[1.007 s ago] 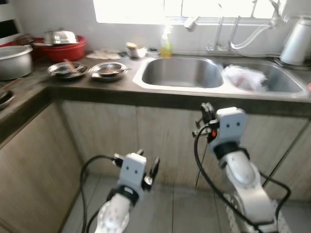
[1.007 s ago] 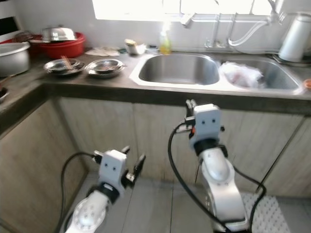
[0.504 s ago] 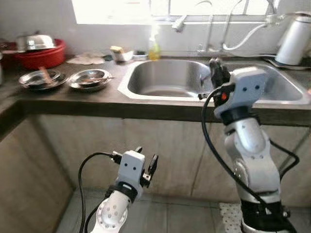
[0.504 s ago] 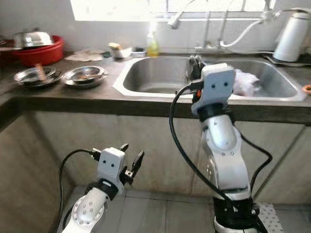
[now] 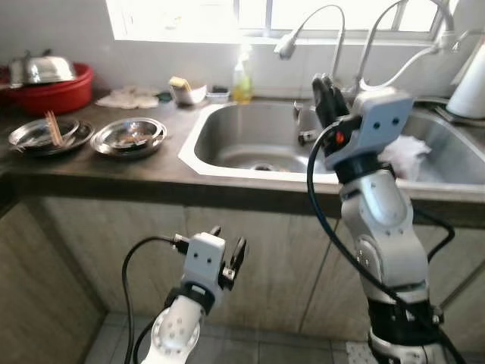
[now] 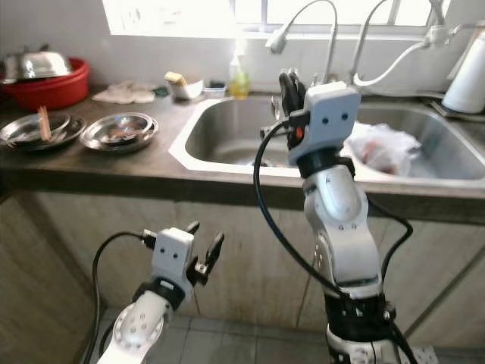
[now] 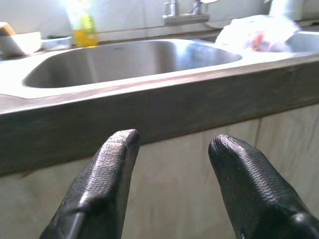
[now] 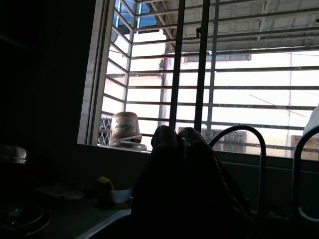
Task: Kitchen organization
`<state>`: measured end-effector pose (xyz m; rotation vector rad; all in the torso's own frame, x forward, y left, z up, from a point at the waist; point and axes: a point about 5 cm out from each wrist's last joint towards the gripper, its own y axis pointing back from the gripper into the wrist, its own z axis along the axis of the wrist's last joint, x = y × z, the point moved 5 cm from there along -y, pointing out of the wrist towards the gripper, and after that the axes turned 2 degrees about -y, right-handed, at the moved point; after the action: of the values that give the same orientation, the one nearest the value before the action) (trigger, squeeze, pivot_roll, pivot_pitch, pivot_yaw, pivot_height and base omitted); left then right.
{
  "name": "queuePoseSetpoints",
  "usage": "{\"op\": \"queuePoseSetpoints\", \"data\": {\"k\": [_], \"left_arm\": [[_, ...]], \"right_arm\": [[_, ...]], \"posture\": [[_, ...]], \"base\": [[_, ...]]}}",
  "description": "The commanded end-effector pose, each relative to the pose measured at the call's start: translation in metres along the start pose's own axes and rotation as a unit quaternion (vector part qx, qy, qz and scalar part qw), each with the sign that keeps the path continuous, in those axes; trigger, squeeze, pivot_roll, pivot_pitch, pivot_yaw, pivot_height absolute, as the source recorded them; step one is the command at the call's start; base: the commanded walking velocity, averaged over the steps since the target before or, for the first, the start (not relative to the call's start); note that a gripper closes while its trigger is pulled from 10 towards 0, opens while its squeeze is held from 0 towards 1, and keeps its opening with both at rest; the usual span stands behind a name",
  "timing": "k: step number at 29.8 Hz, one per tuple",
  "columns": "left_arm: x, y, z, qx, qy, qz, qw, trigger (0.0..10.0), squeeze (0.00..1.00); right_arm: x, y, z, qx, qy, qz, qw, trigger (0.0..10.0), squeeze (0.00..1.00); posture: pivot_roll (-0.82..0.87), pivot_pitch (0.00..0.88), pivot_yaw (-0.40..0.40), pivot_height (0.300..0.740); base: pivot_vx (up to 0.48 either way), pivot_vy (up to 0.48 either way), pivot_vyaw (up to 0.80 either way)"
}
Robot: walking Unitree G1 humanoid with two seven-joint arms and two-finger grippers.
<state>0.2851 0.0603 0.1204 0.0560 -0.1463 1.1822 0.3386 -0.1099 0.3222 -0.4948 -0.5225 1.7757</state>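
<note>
A steel double sink (image 5: 198, 149) is set in the dark counter. To its left lie two steel plates (image 5: 127, 135), the further one (image 5: 44, 134) holding chopsticks. My right gripper (image 5: 322, 83) is raised over the left basin's front right corner, fingers pointing up and shut with nothing between them. In the right wrist view the right gripper (image 8: 178, 133) stands against the barred window. My left gripper (image 5: 227, 243) hangs low before the cabinet doors, open and empty. In the left wrist view the left gripper (image 7: 172, 144) faces the counter edge.
A red basin (image 5: 57, 82) with a steel lid sits at the back left. A cloth (image 5: 130, 97), a white bowl (image 5: 186, 93) and a yellow soap bottle (image 5: 242, 76) line the back. A crumpled plastic bag (image 5: 405, 152) lies in the right basin. Two faucets (image 5: 307, 26) arch overhead.
My right arm has risen from below the counter's edge to above the sink. The camera has moved closer and to the right. The left gripper stays low and open.
</note>
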Motion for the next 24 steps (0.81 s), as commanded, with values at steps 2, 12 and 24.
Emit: {"op": "queuePoseSetpoints", "data": {"k": [2, 12, 24], "left_arm": [[-0.004, -0.002, 0.004, -0.005, 0.000, -0.006, 1.000, 10.0, 0.00], [-0.003, -0.002, 0.002, -0.007, -0.008, -0.005, 1.000, 10.0, 0.00], [-0.005, -0.001, 0.004, -0.006, -0.001, -0.008, 1.000, 10.0, 0.00]], "right_arm": [[0.001, 0.000, -0.006, 0.013, -0.007, 0.007, 1.000, 10.0, 0.00], [-0.001, 0.004, -0.028, 0.055, 0.009, 0.004, 0.998, 10.0, 0.00], [-0.010, 0.008, -0.069, 0.152, 0.035, 0.015, 0.988, 10.0, 0.00]], "posture": [[-0.01, 0.000, -0.045, 0.740], [0.00, 0.000, -0.048, 0.740], [0.00, 0.000, -0.051, 0.740]], "base": [[0.364, 0.000, 0.00], [0.363, 0.000, 0.16], [0.362, 0.000, 0.00]]}}
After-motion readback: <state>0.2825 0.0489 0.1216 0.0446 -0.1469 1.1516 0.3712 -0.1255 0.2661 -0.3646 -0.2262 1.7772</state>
